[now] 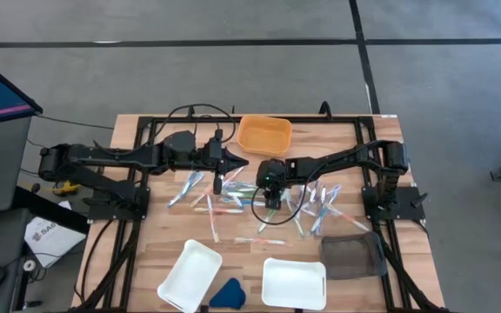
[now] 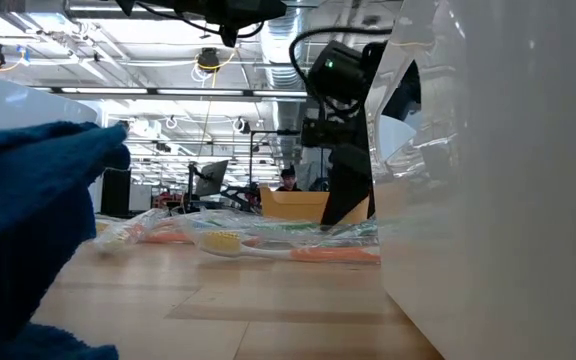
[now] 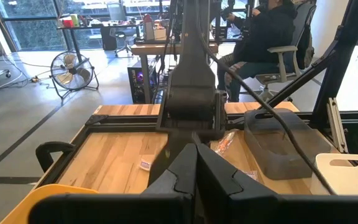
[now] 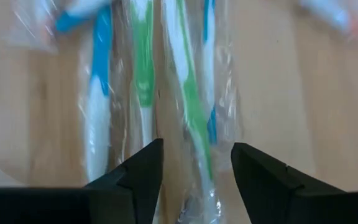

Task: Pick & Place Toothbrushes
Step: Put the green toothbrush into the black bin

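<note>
Many toothbrushes (image 1: 233, 196) in clear wrappers lie flat and scattered on the wooden table's middle, blue, green, orange and white. My right gripper (image 1: 269, 202) slants down over them, open. In the right wrist view its fingers (image 4: 197, 158) stand on either side of a wrapped green toothbrush (image 4: 188, 93), with a blue one (image 4: 98, 81) beside it. The low view shows the right gripper (image 2: 346, 205) down at the pile (image 2: 288, 245). My left gripper (image 1: 233, 163) hangs level above the table's middle, shut (image 3: 196, 155) and holding nothing. My right gripper comes at the wrapped green toothbrush (image 4: 194, 149) from above, slanting down, with its open fingers along the brush's two sides. I cannot tell whether the fingertips touch the wrapper or the table. The brush lies flat on the wood.
An orange tray (image 1: 264, 133) stands at the far edge. Two white trays (image 1: 190, 274) (image 1: 293, 282), a dark-blue cloth (image 1: 228, 294) and a dark grey tray (image 1: 353, 254) stand along the near edge. A person (image 3: 269, 31) sits beyond the table.
</note>
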{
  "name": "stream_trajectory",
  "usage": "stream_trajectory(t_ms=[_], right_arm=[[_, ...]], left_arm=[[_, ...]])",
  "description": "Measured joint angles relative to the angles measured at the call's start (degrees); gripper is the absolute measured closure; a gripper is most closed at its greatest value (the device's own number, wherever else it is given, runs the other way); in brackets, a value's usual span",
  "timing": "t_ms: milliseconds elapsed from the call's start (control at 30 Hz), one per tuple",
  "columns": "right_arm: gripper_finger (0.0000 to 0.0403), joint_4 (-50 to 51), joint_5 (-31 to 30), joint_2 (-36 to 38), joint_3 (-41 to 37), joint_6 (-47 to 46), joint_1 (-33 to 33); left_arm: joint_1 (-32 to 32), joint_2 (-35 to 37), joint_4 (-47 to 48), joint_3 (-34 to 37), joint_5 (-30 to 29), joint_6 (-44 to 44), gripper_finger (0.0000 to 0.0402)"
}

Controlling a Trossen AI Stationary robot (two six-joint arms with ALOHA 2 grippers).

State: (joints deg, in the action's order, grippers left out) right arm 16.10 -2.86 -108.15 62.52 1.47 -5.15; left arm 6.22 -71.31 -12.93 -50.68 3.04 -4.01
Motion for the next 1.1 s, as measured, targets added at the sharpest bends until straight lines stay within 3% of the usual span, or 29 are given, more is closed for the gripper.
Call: stream_trajectory(t_ms=[500, 967, 1100], right_arm=[[0.0256, 0.10, 0.07, -0.01, -0.02, 0.03, -0.61], [0.0383, 0.15, 0.03, 0.01, -0.02, 2.05, -1.07], [0.0384, 0.15, 0.01, 0.04, -0.02, 3.01, -1.07]], left_arm=[[0.00, 0.00, 0.00, 0.00, 0.01, 0.00, 0.0399], [0.00, 0.00, 0.00, 0.00, -0.01, 0.01, 0.0399], [0.00, 0.00, 0.00, 0.00, 0.00, 0.01, 0.0399]])
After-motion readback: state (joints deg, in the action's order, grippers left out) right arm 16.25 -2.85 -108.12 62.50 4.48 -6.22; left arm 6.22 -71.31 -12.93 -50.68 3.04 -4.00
